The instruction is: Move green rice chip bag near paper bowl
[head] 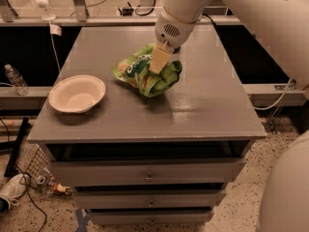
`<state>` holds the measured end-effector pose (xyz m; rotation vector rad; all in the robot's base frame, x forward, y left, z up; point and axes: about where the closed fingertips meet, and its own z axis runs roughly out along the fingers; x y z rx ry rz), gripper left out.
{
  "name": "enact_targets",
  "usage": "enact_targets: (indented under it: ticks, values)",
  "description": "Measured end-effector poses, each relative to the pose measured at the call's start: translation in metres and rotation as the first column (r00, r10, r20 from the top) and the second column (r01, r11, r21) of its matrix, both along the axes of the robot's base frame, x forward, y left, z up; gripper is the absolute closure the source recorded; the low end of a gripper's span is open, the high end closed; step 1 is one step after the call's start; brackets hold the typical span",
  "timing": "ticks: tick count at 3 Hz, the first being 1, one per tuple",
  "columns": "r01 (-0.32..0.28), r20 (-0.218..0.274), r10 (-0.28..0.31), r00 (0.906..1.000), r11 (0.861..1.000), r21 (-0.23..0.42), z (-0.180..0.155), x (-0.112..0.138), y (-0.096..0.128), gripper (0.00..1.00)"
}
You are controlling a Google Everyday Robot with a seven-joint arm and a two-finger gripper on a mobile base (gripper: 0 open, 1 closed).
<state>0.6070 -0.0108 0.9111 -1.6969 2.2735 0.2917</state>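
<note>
The green rice chip bag [145, 76] is crinkled, with white lettering and orange patches, and sits near the middle of the grey table top [203, 105]. My gripper [160, 67] comes down from the white arm above and is shut on the bag's upper right part; one pale finger [159, 58] shows against the foil. The paper bowl [77, 93], off-white and plain, stands at the table's left front, a short gap to the left of the bag.
The table is a drawer cabinet with a front edge [145, 138] close below the bowl. A plastic bottle [14, 79] stands on a ledge to the left. Cables and a shoe [12, 187] lie on the floor at lower left.
</note>
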Motion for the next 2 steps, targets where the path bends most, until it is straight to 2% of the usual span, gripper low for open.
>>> enact_targets:
  ticks: [1,2]
  values:
    - [-0.075,0.000,0.075,0.9972,0.997,0.012,-0.001,-0.005,0.026,1.00]
    - [-0.139,-0.028,0.140,0.9898,0.990,0.019,-0.011,-0.009,0.048,1.00]
